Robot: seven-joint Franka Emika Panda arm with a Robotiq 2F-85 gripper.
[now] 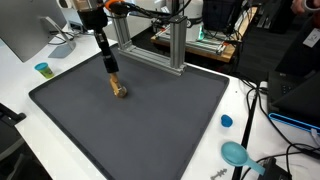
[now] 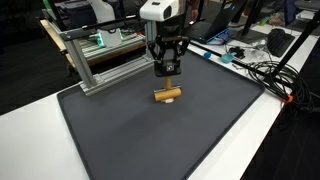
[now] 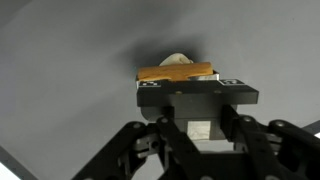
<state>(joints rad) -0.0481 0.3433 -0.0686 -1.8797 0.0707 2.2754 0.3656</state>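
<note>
Gripping a small wooden roller (image 2: 168, 95) above a dark grey mat (image 2: 180, 140), with the jaws drawn in narrow around it.

Seen in both exterior views, the gripper (image 2: 167, 72) hangs straight down with the roller held well above the mat, a little above the frame's middle in one picture and over the upper left part of the mat in the other (image 1: 119, 91). In the wrist view the gripper (image 3: 195, 112) fills the lower half of the frame and the roller (image 3: 178, 72) lies crosswise at the fingertips, just above centre. An aluminium frame (image 2: 100, 60) stands along the mat's far edge. A blue cap (image 1: 226, 121) and a teal scoop (image 1: 236, 153) rest on the white table (image 1: 25, 75) at lower right, a small teal cup (image 1: 43, 70) at far left.
</note>
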